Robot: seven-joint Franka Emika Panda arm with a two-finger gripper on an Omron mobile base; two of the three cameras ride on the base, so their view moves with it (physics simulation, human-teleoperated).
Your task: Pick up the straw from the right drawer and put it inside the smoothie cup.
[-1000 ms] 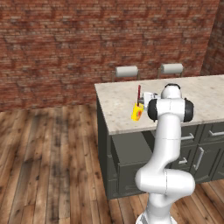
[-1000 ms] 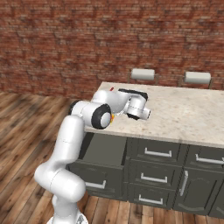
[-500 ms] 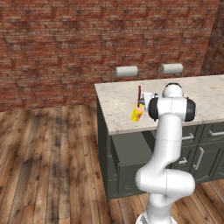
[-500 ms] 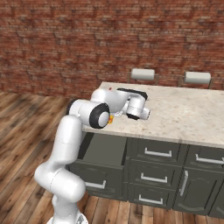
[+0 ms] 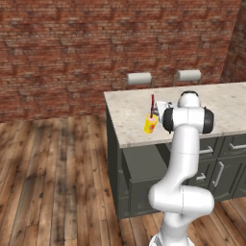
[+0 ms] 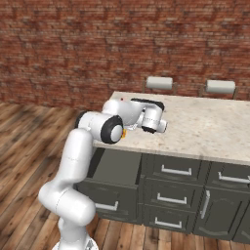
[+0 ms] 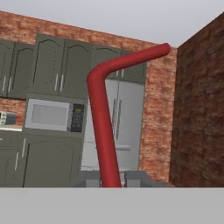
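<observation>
The yellow smoothie cup [image 5: 151, 124] stands on the counter near its left front corner. The red straw [image 5: 153, 103] rises upright out of the cup, its lower end inside it. My gripper [image 5: 159, 109] sits just right of the straw, above the cup's rim. In the hand view the straw [image 7: 103, 127] runs up from between the two fingertips [image 7: 92, 178] to its bent end, and my gripper [image 7: 109, 177] is shut on it. The left drawer [image 6: 115, 168] hangs open below the counter edge. A sliver of the cup [image 6: 124, 131] peeks out behind my arm.
The pale stone counter [image 5: 129, 120] tops an island of dark grey cabinets with silver handles [image 6: 176, 171]. Two stools [image 5: 139, 79] stand behind it against the brick wall. Wooden floor lies to the left.
</observation>
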